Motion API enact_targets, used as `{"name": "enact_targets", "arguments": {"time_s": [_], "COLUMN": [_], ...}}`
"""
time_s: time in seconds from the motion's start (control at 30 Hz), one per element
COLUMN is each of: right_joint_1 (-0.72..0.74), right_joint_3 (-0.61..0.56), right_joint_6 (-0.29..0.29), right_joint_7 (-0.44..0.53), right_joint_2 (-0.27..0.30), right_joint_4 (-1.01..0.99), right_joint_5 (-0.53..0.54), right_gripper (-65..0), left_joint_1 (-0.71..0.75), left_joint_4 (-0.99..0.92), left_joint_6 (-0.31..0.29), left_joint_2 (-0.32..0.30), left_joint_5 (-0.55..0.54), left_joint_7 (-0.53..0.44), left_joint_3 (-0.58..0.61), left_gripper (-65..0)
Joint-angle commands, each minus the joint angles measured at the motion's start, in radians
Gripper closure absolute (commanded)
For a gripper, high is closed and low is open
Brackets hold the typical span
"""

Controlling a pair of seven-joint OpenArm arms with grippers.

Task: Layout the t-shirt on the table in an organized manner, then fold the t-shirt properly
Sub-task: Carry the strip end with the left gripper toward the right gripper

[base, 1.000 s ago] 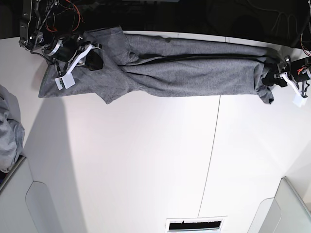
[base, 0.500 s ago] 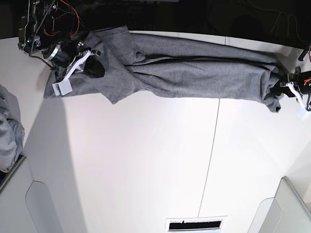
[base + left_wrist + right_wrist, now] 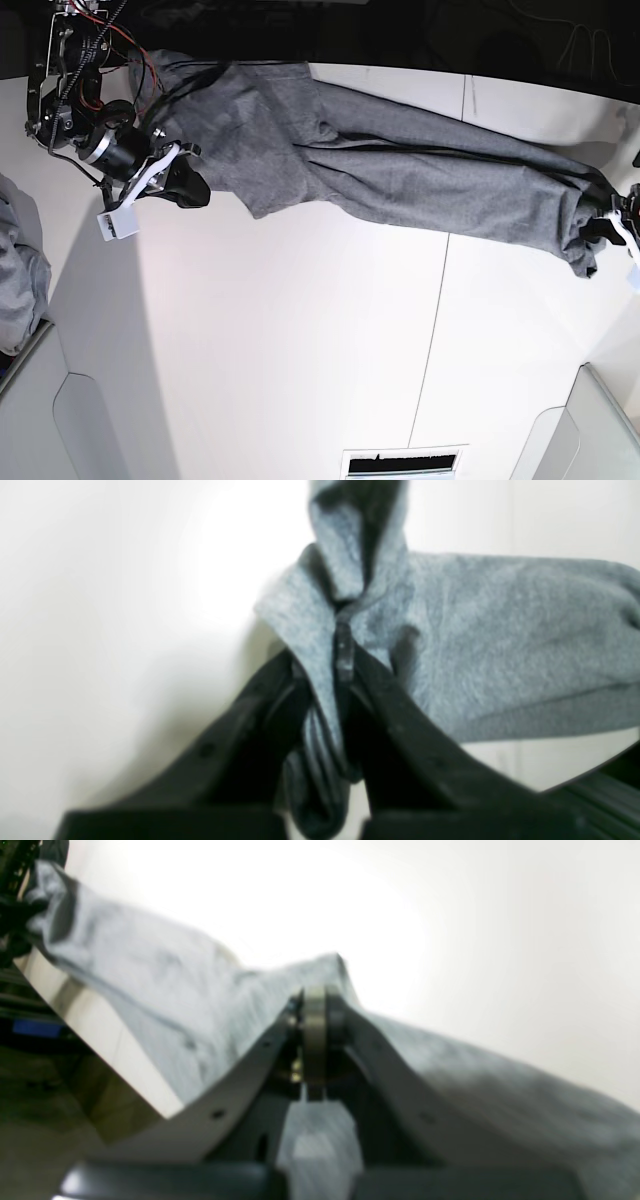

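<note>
The grey t-shirt [image 3: 400,170] hangs stretched in a long band across the back of the white table [image 3: 300,350], held only at its right end. At the base view's left, my right gripper [image 3: 188,183] is shut, empty, above the shirt's wide end. The right wrist view shows its fingers [image 3: 315,1005] pinched together over the t-shirt [image 3: 150,990]. At the base view's right edge, my left gripper [image 3: 603,225] is shut on the bunched narrow end. In the left wrist view its black fingers [image 3: 345,655] clamp a fold of the t-shirt [image 3: 500,645].
A paler grey heap of cloth [image 3: 15,270] lies at the table's left edge. White bins stand at the front left [image 3: 80,430] and front right [image 3: 600,430]. A thin dark seam [image 3: 435,330] runs down the table, and a slotted vent [image 3: 400,463] sits at the front.
The left gripper has pulled its end right and toward the front. The right gripper has moved toward the front and lifted.
</note>
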Motion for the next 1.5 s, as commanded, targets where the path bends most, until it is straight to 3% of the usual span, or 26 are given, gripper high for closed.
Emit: {"name": "enact_targets", "arguments": {"time_s": [0.0,0.13,0.23,0.33,0.5,0.8,0.83,0.9,1.0,1.07,1.13,1.3,1.47], "right_joint_1": [0.011,0.013,0.013,0.013,0.013,0.013,0.013,0.013,0.006,-0.011,-0.042,-0.127,-0.153], "right_joint_3": [0.006,0.011,0.025,0.037,0.052,0.146,0.160,0.194,0.254,0.284,0.288,0.250,0.158], "right_joint_6": [0.008,0.008,0.008,0.008,0.008,0.008,0.007,0.007,0.007,0.007,0.007,0.012,0.011], "right_joint_7": [0.021,0.022,0.021,0.022,0.022,0.018,0.005,-0.036,-0.102,-0.114,-0.115,-0.137,-0.102], "right_joint_2": [0.008,0.008,0.008,0.008,0.008,0.008,0.008,0.008,0.008,0.013,0.024,0.024,0.020], "right_joint_4": [0.019,0.019,0.019,0.019,0.019,0.019,0.019,0.019,0.019,0.019,0.019,0.018,-0.018], "right_joint_5": [0.021,0.021,0.017,0.017,0.018,0.033,0.039,0.053,0.055,0.056,0.068,0.147,0.152], "right_gripper": [0.0,0.0,0.0,0.0,0.0,0.0,0.0,0.0,-20.9,-32.0,-38.4,-40.8,-40.8], "left_joint_1": [-0.033,-0.055,-0.033,0.028,0.119,0.164,0.164,0.164,0.164,0.164,0.163,0.157,0.128], "left_joint_4": [0.011,0.068,0.168,0.311,0.479,0.482,0.481,0.481,0.481,0.481,0.481,0.483,0.483], "left_joint_6": [0.007,0.024,0.026,0.006,0.000,-0.001,-0.001,-0.001,-0.002,-0.004,-0.006,-0.006,-0.006], "left_joint_2": [-0.041,-0.047,-0.009,0.047,0.150,0.269,0.275,0.282,0.298,0.306,0.309,0.309,0.307], "left_joint_5": [-0.008,-0.094,-0.205,-0.243,-0.241,-0.177,-0.175,-0.174,-0.174,-0.187,-0.212,-0.264,-0.269], "left_joint_7": [-0.012,0.042,0.150,0.169,0.167,0.139,0.138,0.138,0.140,0.145,0.146,0.147,0.163], "left_joint_3": [-0.010,-0.010,-0.010,-0.010,-0.010,0.013,0.027,0.063,0.127,0.174,0.222,0.269,0.269], "left_gripper": [0.0,0.0,0.0,0.0,0.0,0.0,-3.2,-17.2,-32.8,-33.5,-33.5,-33.5,-33.5]}}
